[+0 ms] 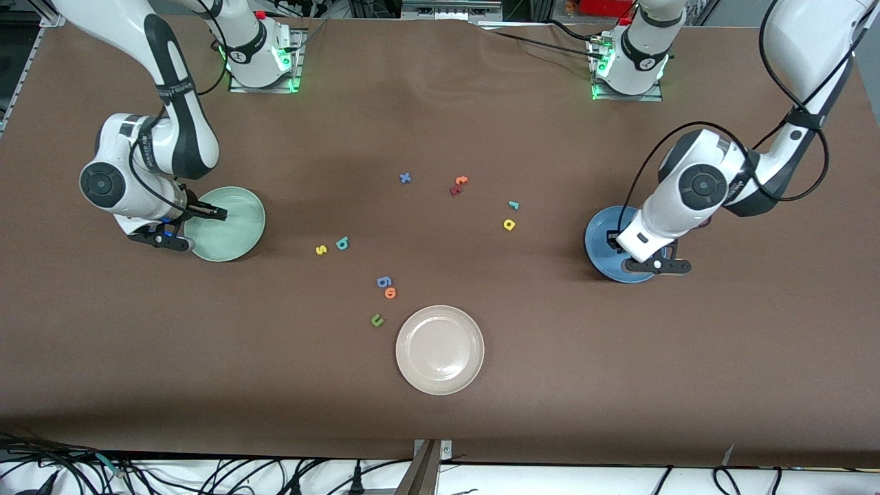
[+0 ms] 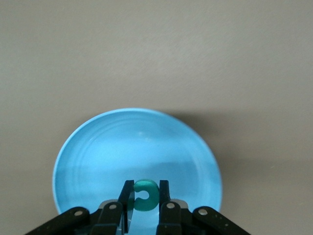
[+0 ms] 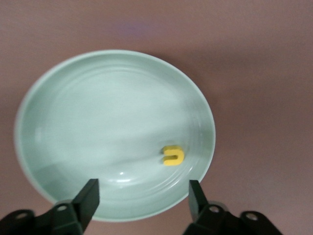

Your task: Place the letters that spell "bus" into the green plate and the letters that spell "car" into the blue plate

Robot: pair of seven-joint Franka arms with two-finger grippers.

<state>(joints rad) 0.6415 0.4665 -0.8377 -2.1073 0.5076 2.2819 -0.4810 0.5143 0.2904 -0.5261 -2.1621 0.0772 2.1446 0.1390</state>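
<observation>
My left gripper (image 2: 145, 190) is shut on the teal "c" (image 2: 146, 196) and hangs over the blue plate (image 2: 122, 142), which lies at the left arm's end of the table (image 1: 597, 237). My right gripper (image 3: 142, 192) stands open over the green plate (image 3: 98, 98), with nothing between its fingers. The yellow "u" (image 3: 173, 155) lies in that plate near the rim. On the cloth lie the yellow "s" (image 1: 320, 249) beside the teal "b" (image 1: 342, 243), and the teal "r" (image 1: 513, 204) just farther from the front camera than the yellow "a" (image 1: 509, 224).
A white plate (image 1: 440, 349) lies nearest the front camera. Beside it toward the right arm's end are a green "u" (image 1: 377, 320), an orange "o" (image 1: 390, 293) and a blue "g" (image 1: 383, 281). A blue "x" (image 1: 405, 178), an orange "t" (image 1: 460, 181) and a red letter (image 1: 454, 190) lie mid-table.
</observation>
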